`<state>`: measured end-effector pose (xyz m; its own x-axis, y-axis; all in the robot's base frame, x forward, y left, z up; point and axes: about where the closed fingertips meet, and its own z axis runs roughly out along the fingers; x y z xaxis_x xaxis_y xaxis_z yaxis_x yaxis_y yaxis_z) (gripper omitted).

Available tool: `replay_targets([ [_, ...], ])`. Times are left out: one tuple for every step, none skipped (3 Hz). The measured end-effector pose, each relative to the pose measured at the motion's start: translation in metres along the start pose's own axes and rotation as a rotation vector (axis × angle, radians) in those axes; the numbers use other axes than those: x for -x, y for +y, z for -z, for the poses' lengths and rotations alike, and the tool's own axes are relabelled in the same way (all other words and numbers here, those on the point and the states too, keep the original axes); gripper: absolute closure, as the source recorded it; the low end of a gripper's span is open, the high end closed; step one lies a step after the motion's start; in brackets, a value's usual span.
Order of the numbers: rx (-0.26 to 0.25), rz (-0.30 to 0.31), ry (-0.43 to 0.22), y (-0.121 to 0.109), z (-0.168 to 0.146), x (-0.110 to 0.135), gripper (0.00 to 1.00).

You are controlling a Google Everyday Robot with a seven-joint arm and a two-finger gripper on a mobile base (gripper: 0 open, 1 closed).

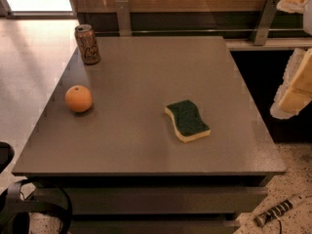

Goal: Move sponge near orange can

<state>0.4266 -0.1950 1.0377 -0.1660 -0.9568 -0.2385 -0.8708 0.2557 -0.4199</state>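
The sponge (187,120), dark green on top with a pale yellow foam layer, lies flat right of the middle of the grey table (146,150). The orange can (87,44) stands upright at the table's far left corner, well apart from the sponge. My gripper (298,43) hangs at the right edge of the camera view, above and to the right of the table. Its two pale fingers (295,89) stand wide apart with nothing between them. It is well to the right of the sponge.
A round orange fruit (78,99) sits on the table's left side, in front of the can. A wooden wall with metal brackets (263,21) runs behind the table. A striped tool (280,209) lies on the floor at bottom right. Black robot parts (29,208) show at bottom left.
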Motion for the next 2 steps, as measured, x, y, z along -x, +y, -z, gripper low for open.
replay_targets([
  [0.0,0.0,0.0,0.0,0.0001,0.0,0.0],
  [-0.004,-0.014,-0.046,0.0005,-0.0015,-0.0006,0.0],
])
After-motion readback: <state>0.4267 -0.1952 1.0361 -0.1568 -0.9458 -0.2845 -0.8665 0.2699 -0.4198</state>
